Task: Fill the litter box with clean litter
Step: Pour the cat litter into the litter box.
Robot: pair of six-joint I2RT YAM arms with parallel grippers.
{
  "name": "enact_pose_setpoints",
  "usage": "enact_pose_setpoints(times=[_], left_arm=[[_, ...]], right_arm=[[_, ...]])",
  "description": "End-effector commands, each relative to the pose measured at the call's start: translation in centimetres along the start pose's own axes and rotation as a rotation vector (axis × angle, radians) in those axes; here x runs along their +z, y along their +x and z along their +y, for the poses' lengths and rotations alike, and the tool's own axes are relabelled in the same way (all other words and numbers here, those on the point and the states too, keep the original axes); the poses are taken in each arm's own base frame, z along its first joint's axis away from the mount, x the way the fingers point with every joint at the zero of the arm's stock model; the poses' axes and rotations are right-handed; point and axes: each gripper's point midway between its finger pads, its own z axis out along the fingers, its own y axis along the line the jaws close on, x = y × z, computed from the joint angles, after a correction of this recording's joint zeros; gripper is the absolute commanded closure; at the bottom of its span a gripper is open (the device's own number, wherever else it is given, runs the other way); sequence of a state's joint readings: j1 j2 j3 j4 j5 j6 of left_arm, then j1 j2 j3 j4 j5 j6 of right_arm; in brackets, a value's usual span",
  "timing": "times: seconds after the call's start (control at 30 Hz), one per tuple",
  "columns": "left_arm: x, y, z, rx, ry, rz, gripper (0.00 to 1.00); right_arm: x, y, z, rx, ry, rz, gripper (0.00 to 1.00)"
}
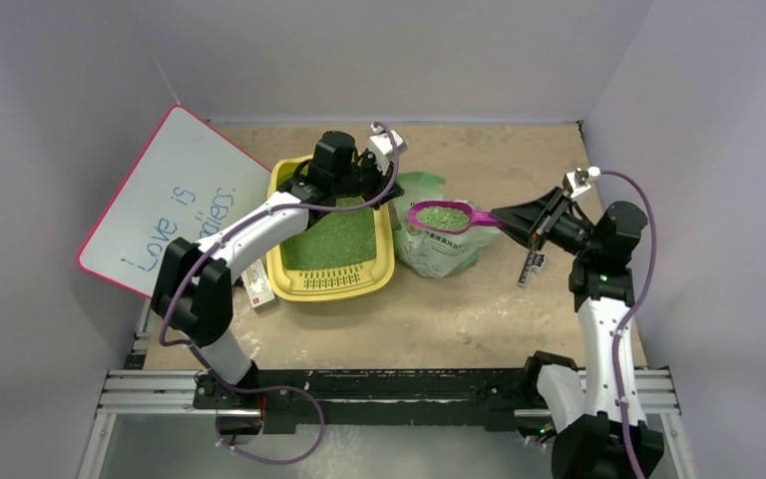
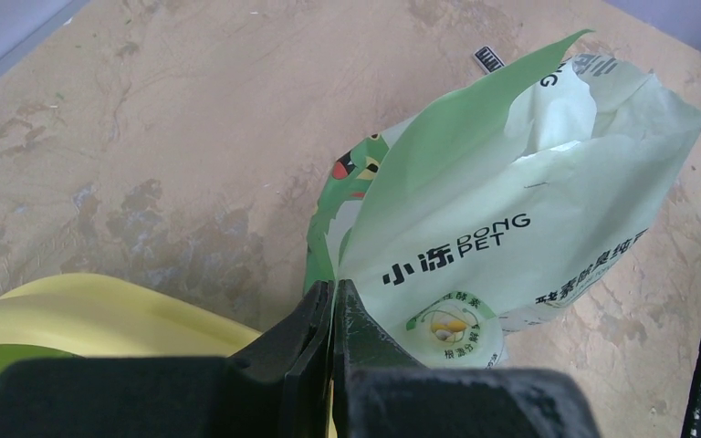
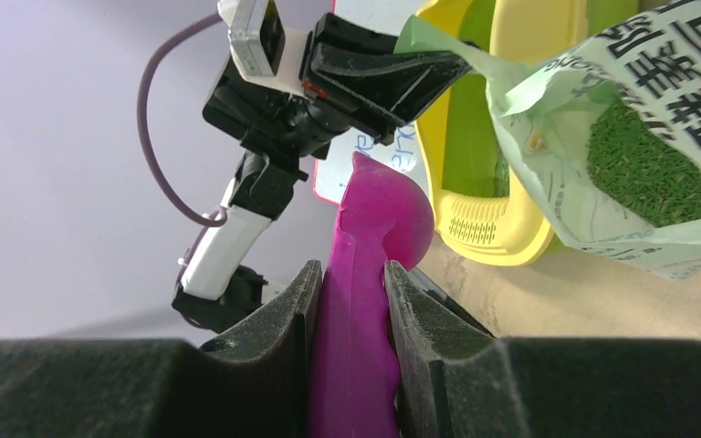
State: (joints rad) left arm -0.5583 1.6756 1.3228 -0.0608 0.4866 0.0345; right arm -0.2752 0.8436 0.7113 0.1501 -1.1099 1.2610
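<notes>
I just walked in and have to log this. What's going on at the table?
The left gripper pinches the rim of the litter bag, holding it open. The right gripper grips the handle of a purple scoop loaded with green litter, above the bag and beside the yellow litter box. The box already holds a layer of litter.

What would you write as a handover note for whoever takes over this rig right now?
Left gripper: shut on the bag edge, holding it up beside the box.
Right gripper: shut on the scoop handle; the scoop is loaded and above the bag.
Done: litter already covers the box floor.
Left: tip this scoop into the box; repeat if more is needed.
</notes>
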Motion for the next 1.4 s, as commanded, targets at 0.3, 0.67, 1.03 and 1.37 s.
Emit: enact_pose_setpoints(times=[0.3, 0.67, 1.03, 1.37], left_arm=[[0.1, -3.9, -0.4, -0.013, 0.027, -0.113, 1.00], [0.0, -3.8, -0.1, -0.019, 0.005, -0.115, 1.00], [0.1, -3.0, 0.5, -0.030, -0.030, -0.096, 1.00], [0.3, -2.9, 0.8, -0.045, -0.039, -0.103, 1.00]], right_arm=[[3.5, 2.0, 1.0, -0.080, -0.052, 0.040, 1.00], [7.8, 4.5, 1.2, -0.083, -0.081, 0.100, 1.00], [10.5, 5.2, -0.1, -0.124, -0.011, 0.045, 1.00], [12.5, 6.2, -0.7, -0.251, 0.069, 0.019, 1.00]])
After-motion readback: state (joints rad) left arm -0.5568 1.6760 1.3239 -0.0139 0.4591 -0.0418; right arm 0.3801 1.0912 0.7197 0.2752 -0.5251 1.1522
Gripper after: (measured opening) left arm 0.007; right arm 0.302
